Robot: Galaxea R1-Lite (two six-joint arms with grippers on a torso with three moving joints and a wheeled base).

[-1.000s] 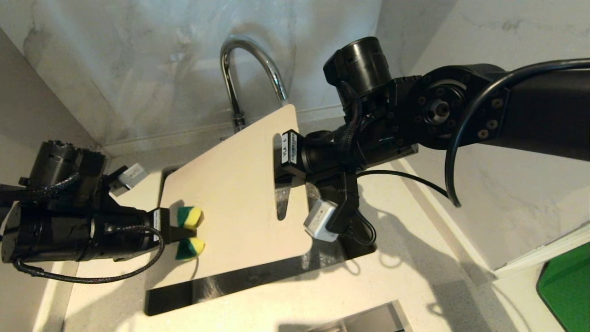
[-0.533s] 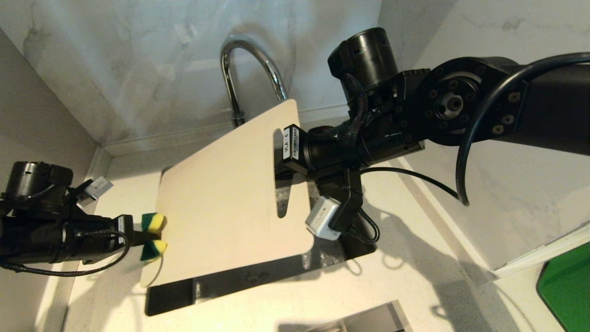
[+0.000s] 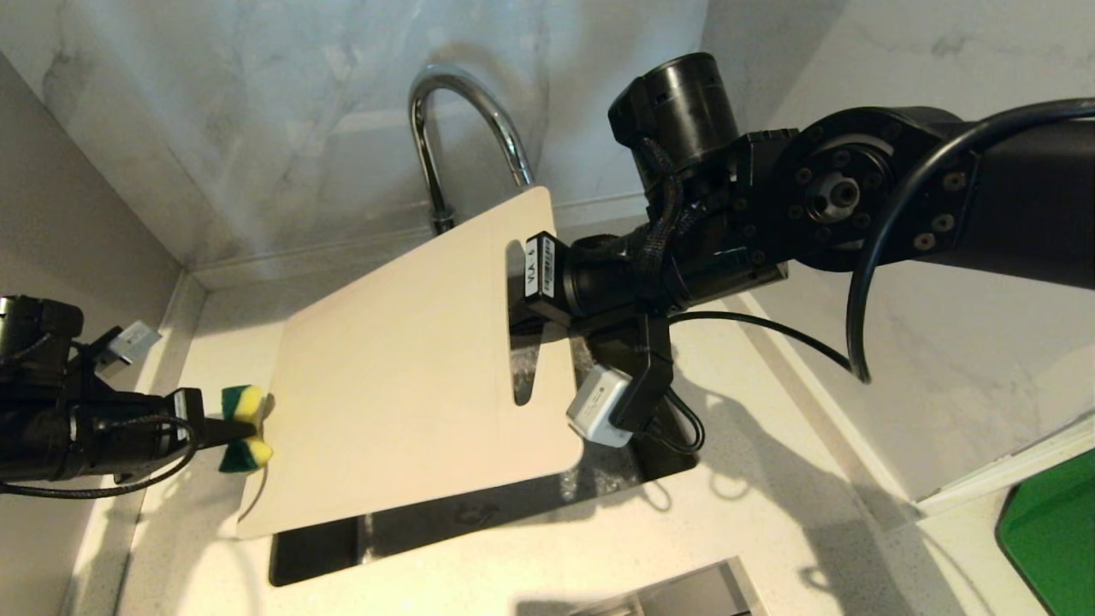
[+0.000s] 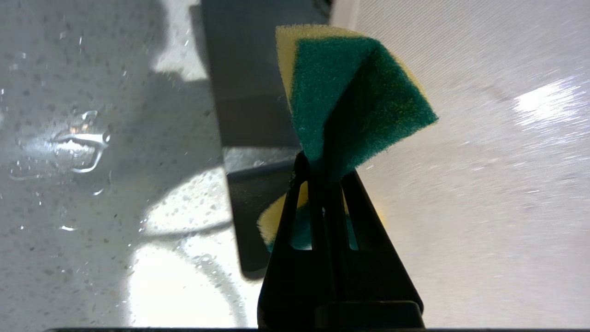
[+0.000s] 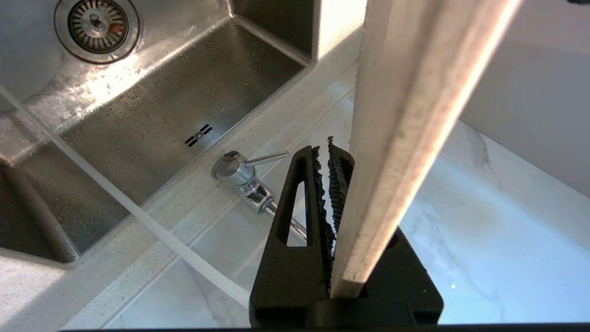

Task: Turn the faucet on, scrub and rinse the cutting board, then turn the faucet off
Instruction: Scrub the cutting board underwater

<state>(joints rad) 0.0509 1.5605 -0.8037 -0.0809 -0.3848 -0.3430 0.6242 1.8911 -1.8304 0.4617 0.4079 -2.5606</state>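
Left gripper pinches a folded sponge at the edge of the cutting board.

The right gripper, clamped shut on the board's slotted end, holds it tilted above the sink. Behind the board rises the faucet, water streaming into the basin; a green object lies far right.

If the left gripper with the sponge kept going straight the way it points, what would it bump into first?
Probably the cutting board. The left gripper points mostly down, tilted toward the board's near edge, with the sponge leading, so the sponge would likely touch first. Depth is unclear; it might pass just over the surface.
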